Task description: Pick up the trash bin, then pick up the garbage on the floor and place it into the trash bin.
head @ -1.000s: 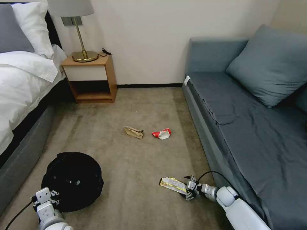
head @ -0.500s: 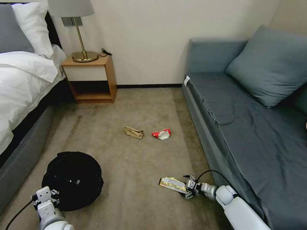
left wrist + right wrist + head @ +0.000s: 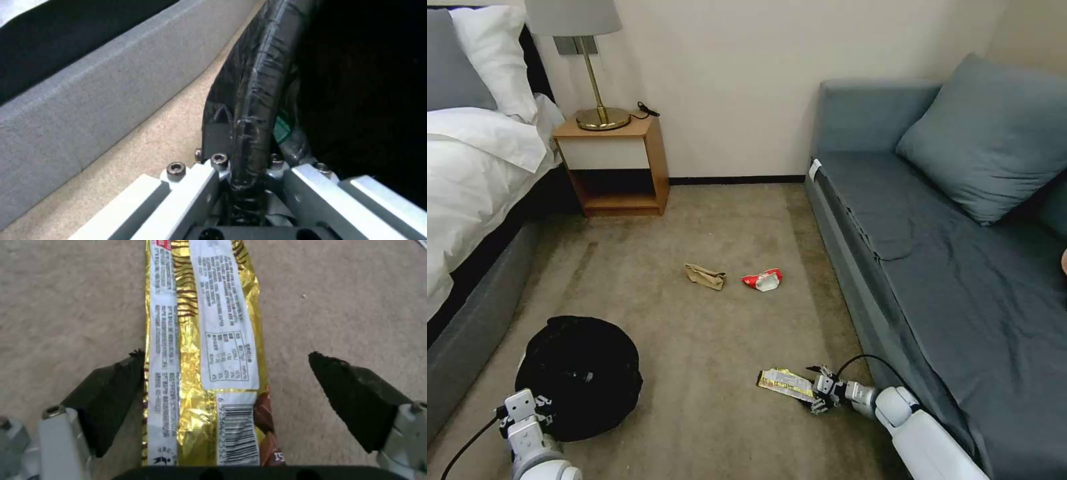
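Nothing moved: three garbage pieces (image 3: 787,385) on carpet, one trash bin (image 3: 582,377).

The left gripper (image 3: 247,186) is clamped on the bag-covered rim of the trash bin (image 3: 253,100), above beige carpet (image 3: 146,143). A grey upholstered bed base (image 3: 89,100) runs alongside. Something green (image 3: 281,130), perhaps a label, shows inside the bin.

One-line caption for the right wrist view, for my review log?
Right gripper open, its fingers straddling the gold snack wrapper lying flat on the beige carpet.
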Robot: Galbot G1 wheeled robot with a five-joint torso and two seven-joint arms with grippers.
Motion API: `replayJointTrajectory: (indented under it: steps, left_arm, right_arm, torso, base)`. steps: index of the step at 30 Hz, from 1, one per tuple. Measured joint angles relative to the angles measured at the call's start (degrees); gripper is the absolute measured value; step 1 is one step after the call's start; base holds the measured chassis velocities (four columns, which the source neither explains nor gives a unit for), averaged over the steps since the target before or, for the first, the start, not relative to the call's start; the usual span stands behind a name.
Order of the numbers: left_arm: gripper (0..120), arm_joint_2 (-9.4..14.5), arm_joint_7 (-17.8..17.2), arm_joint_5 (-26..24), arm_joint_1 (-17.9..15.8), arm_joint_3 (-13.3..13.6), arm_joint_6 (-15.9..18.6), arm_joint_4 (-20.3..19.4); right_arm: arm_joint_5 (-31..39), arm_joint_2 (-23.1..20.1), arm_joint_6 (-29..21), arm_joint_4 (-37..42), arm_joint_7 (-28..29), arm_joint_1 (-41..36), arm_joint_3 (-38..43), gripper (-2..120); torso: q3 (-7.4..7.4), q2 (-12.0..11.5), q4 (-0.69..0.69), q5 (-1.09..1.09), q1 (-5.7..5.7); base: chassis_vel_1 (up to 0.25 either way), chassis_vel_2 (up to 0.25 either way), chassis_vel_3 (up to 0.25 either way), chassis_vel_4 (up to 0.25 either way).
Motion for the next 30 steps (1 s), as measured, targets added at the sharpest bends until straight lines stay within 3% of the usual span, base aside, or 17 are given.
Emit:
replayJointTrajectory:
  steps: [10,13,30]
  left_arm:
    - [0,0.2,0.0,-0.2,0.1,0.0,-0.2,0.3]
    - [0,0.2,0.0,-0.3,0.0,0.0,-0.3,0.5]
    - [0,0.0,0.0,-0.2,-0.3,0.2,-0.4,1.1]
  right_arm:
    - [-0.2,0.8,0.1,-1.7,0.4,1.2,0.5,76]
    - [-0.4,0.9,0.1,-2.2,0.4,1.4,0.5,61]
    - [-0.6,0.8,0.2,-3.6,-0.2,2.4,0.4,17]
  torso:
    - [0.01,0.0,0.01,0.02,0.0]
    - [0.01,0.0,0.04,0.02,0.0]
    - [0.01,0.0,0.05,0.04,0.01]
  base:
    - [0.0,0.0,0.0,0.0]
    - [0.0,0.0,0.0,0.0]
    - [0.0,0.0,0.0,0.0]
